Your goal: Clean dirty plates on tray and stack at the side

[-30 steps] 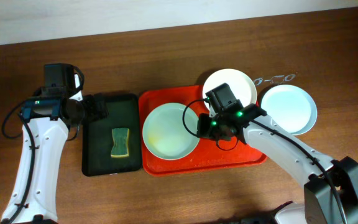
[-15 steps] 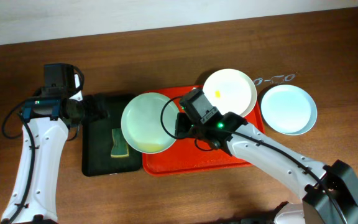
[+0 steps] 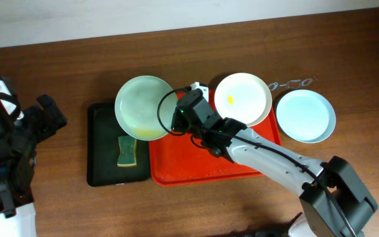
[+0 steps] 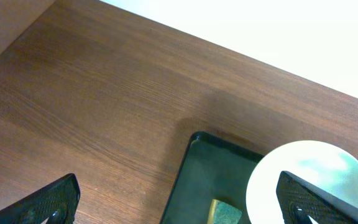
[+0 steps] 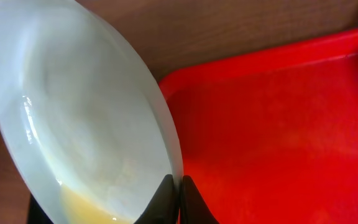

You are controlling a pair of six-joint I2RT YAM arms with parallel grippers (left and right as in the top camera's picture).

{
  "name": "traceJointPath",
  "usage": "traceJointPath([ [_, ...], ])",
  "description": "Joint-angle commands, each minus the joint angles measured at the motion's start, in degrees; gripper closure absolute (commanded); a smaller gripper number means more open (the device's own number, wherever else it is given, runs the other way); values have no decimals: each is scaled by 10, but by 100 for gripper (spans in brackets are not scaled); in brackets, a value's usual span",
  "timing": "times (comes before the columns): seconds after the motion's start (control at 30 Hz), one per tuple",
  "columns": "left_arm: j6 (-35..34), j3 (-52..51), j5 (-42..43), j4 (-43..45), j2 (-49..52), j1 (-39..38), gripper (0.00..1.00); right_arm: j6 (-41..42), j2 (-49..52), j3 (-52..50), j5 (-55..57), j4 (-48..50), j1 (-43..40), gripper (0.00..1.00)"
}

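Counting three plates, two trays, one sponge. Clamping pale green plate point(image 3: 143, 107) by its rim with right gripper point(image 5: 179, 190), tilted, overhanging red tray point(image 3: 202, 168) at its left edge and black tray point(image 3: 104, 168) just left of it. Seeing white plate point(image 3: 243, 99), yellow-smeared, sitting at red tray's far right corner. Seeing pale blue plate point(image 3: 305, 115) lying just right of red tray. Finding sponge point(image 3: 127, 151) in black tray. Hanging left gripper point(image 4: 176, 193) spread wide, empty, well left of red tray.

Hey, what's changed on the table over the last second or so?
The right fingers, shut on the rim of the green plate throughout, carried it left off the red tray; it now hangs over the far right corner of the black tray. The left arm pulled back to the left edge of the table, left fingers open. The white plate, blue plate, sponge and both trays stayed put.
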Motion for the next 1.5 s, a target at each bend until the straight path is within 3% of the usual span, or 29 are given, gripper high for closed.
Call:
traceJointPath([
  [0.0, -7, 4, 2, -4, -2, 1, 1, -53, 10, 45, 72, 4, 34, 96],
  [0.17, -7, 4, 2, -5, -1, 1, 1, -189, 49, 133, 205, -2, 93, 96],
  [0.33, -7, 4, 2, -5, -1, 1, 1, -456, 59, 147, 305, 92, 135, 96],
  [0.47, -7, 4, 2, -5, -1, 1, 1, -605, 59, 147, 310, 185, 160, 96],
  [0.7, -7, 4, 2, -5, -1, 1, 1, -762, 59, 147, 310, 245, 175, 96],
  [0.97, -7, 4, 2, -5, -1, 1, 1, -840, 59, 147, 310, 305, 188, 96],
  [1.47, -7, 4, 2, -5, -1, 1, 1, -832, 59, 147, 310, 306, 192, 96],
])
